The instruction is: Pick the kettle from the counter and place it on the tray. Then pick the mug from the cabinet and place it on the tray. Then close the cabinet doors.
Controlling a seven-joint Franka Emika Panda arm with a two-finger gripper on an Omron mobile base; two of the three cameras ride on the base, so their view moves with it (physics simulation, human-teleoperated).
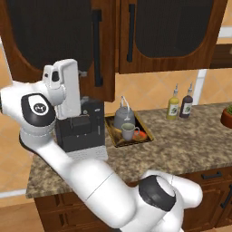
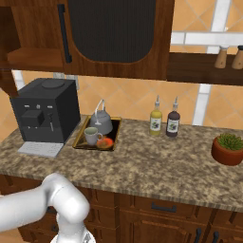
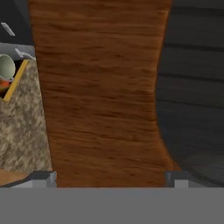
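The dark-grey kettle point(image 1: 123, 116) point(image 2: 102, 124) and the grey-beige mug point(image 1: 128, 132) point(image 2: 91, 136) point(image 3: 5, 68) both stand on the gold-rimmed tray point(image 1: 146, 130) point(image 2: 79, 133) on the counter point(image 1: 181, 145) point(image 2: 156, 166). My gripper point(image 3: 111, 179) is open and empty. It sits close against the wooden frame of the left cabinet door point(image 1: 59, 36) point(image 3: 100, 96), beside its black panel. That door stands swung out, and the cabinet shelf point(image 2: 28, 56) shows behind it. The right door point(image 1: 167, 31) point(image 2: 114, 33) lies flat against the cabinet.
A black coffee machine point(image 1: 81, 128) point(image 2: 45, 111) stands left of the tray, just below my hand point(image 1: 68, 88). An orange-red item point(image 1: 141, 134) lies on the tray. Two bottles point(image 1: 173, 106) point(image 2: 155, 121) and a potted plant point(image 2: 228, 148) stand further right on the counter.
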